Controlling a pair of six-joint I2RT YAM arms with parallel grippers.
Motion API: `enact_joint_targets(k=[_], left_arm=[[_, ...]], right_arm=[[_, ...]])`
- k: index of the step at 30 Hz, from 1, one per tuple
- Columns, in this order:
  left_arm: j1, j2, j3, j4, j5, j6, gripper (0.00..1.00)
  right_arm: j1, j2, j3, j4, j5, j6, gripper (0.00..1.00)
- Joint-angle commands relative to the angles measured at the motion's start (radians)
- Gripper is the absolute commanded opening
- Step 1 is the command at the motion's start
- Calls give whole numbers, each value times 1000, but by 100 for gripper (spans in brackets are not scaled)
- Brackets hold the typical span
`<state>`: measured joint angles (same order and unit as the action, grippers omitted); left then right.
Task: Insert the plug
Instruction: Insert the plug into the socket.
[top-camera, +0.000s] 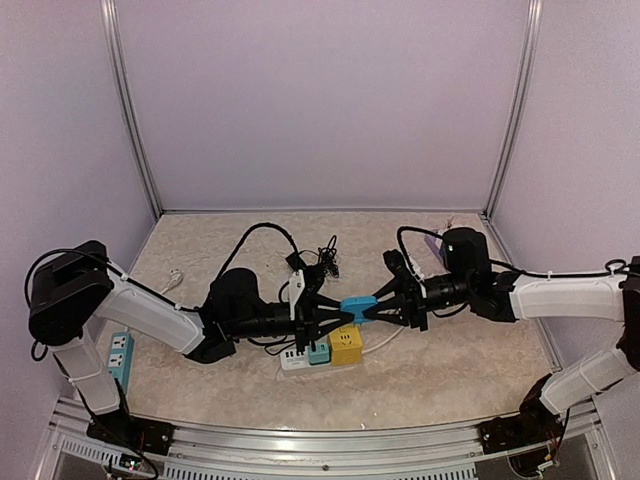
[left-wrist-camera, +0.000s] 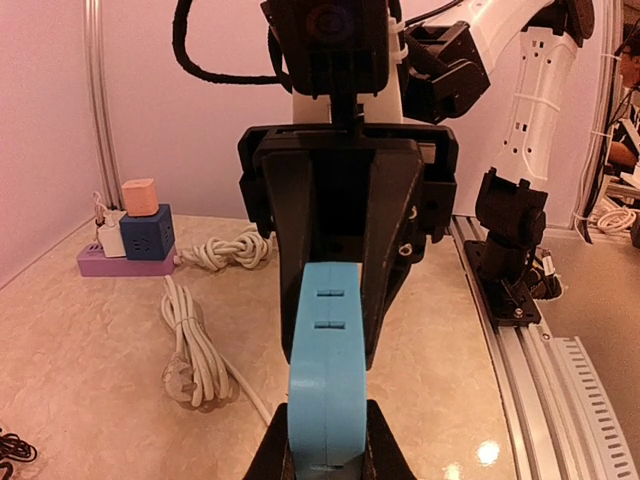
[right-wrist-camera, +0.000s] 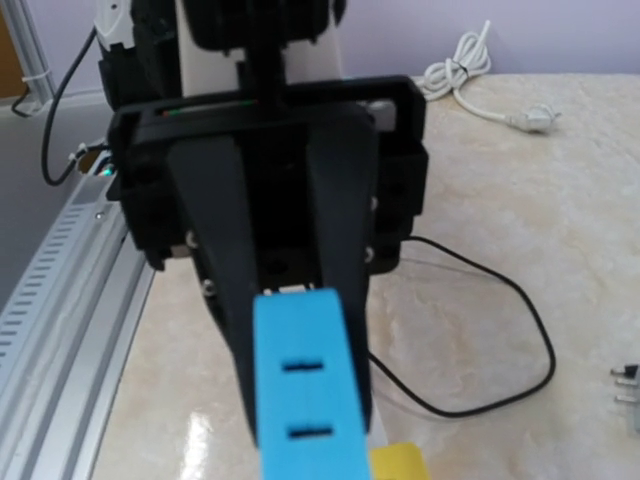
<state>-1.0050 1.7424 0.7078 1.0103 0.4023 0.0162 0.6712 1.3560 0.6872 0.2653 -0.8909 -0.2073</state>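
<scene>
- Hands meet tip to tip over the middle of the table (top-camera: 200, 385), one reaching in from each side.
- The left hand (top-camera: 338, 312) is clamped on the near end of the blue adapter (left-wrist-camera: 325, 390), one finger pressed to each flank.
- The right hand (top-camera: 372, 308) faces it head-on, its fingers closed against the sides of the adapter's other end.
- So the adapter sits lengthwise between the two hands, its face with two slots turned up.
- Just below the meeting fingertips lie a yellow cube (top-camera: 347, 345), a teal cube (top-camera: 318, 350) and a white power strip (top-camera: 293, 361) in a row.
- Beyond the right hand, to its side, a purple strip (left-wrist-camera: 100, 264) carries a dark blue cube (left-wrist-camera: 147, 234) with a pink cube (left-wrist-camera: 140, 197) on top.
- A coiled white cable (left-wrist-camera: 190, 350) lies near that strip.
</scene>
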Motion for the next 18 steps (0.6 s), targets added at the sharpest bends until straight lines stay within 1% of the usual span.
enact_joint_targets(k=[1, 2, 4, 7, 10, 12, 15, 18], left_arm=[[-2, -9, -23, 16, -15, 21, 0], [-3, -19, -20, -16, -18, 31, 0], [-7, -34, -21, -51, -21, 42, 0], [-13, -37, -39, -36, -42, 28, 0], [-16, -39, -76, -8, -92, 27, 0], [-17, -45, -91, -11, -118, 34, 0], [-23, -44, -98, -14, -139, 53, 0], [-27, -38, -102, -1, -137, 67, 0]], right_arm=[[-5, 11, -25, 66, -17, 19, 12], [-5, 22, -25, 85, -33, 25, 8], [-3, 48, -16, 100, -75, 26, 4], [12, 99, 16, 70, -73, -8, 1], [29, 158, 50, 45, -47, -34, 0], [33, 184, 60, 66, -49, -31, 0], [47, 185, 62, 93, -28, -51, 0], [64, 178, 94, 33, 5, -108, 0]])
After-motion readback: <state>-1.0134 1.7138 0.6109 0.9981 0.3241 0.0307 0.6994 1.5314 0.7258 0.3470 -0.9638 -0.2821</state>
